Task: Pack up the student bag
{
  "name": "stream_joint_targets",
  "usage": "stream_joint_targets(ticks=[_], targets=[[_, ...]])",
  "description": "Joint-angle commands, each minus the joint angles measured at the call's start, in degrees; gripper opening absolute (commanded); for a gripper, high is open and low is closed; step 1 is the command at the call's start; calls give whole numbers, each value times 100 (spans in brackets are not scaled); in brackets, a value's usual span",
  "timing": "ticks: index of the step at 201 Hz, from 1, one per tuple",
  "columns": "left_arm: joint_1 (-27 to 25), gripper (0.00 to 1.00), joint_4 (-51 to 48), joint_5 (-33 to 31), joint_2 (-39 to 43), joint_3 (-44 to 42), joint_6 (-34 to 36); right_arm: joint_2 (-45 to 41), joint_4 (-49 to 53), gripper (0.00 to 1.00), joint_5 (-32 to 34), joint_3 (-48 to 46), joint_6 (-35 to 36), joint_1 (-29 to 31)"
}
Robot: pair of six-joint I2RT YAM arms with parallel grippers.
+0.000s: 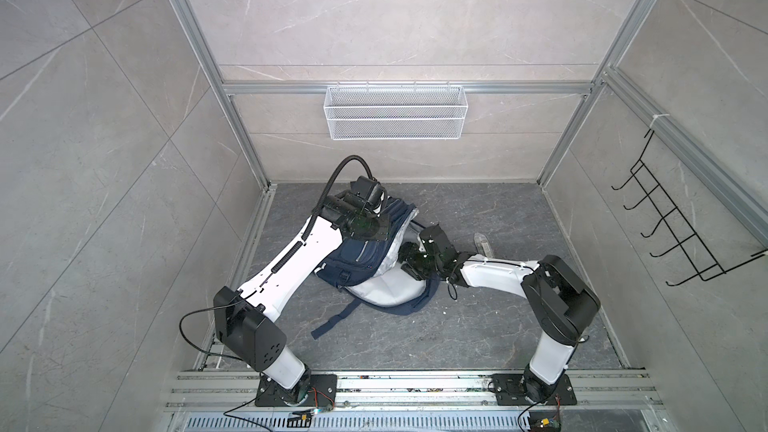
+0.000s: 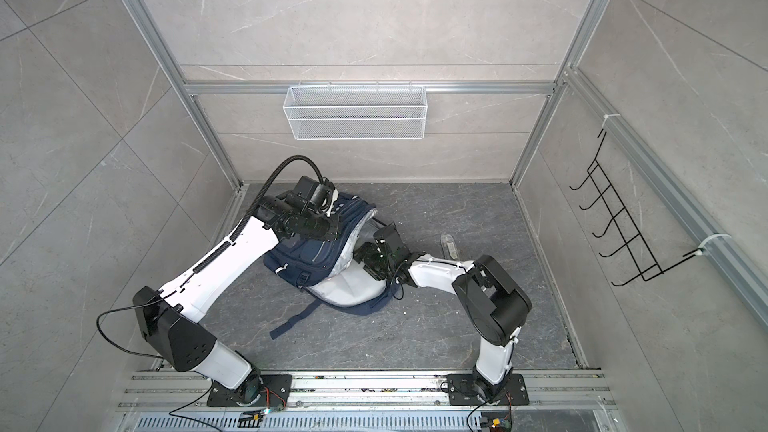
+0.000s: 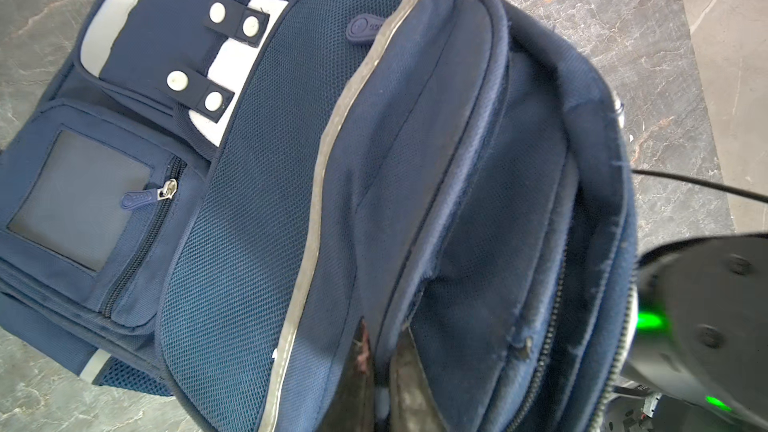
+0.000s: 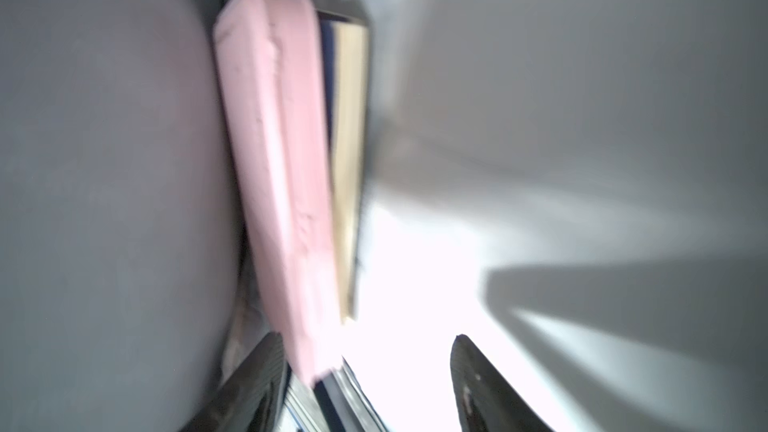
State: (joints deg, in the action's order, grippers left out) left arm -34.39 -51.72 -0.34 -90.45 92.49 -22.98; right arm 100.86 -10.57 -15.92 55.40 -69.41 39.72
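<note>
1. Left wrist view is showing the left end effector (image 3: 386,326) pinching the bag (image 3: 266,184).
2. Inside it, the right end effector (image 4: 365,336) is gaping.
3. It is lying on the dark marbled bench (image 1: 478,326) between grey tiled walls (image 1: 83,160).

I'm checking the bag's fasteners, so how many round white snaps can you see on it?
4 on the student bag, seen from the left wrist: two snaps on one dark tab, two on the tab beside it. Others may be hidden.

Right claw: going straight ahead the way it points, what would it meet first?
Probably the bag's pale lining; the open right claw has a pink case just beside its path. Depth unclear.
</note>
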Motion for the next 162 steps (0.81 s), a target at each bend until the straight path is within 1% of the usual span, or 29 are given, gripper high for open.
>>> stream_joint_targets(ticks=[1,16,21,33,55,72,118,162], targets=[[20,0,681,207,121,95,-194,-664,301,64,81,-348,574,30],[4,0,690,229,27,103,-213,-1100,663,64,243,-542,786,27],[-12,0,697,198,5,98,-211,-1238,840,64,313,-572,1036,31],[-64,0,693,126,-31,44,-203,-1566,1289,64,523,-616,1303,27],[-183,0,726,13,-102,-121,-190,-2025,1758,64,814,-766,1560,11],[-400,0,718,-176,-210,-221,-119,-2280,1910,64,876,-976,1637,-56],[-1028,0,575,-955,-590,-396,54,-2874,2089,64,929,-1729,1702,-243],[-1472,0,545,-1294,-871,-521,57,-3386,2331,64,1000,-2211,1768,-408]])
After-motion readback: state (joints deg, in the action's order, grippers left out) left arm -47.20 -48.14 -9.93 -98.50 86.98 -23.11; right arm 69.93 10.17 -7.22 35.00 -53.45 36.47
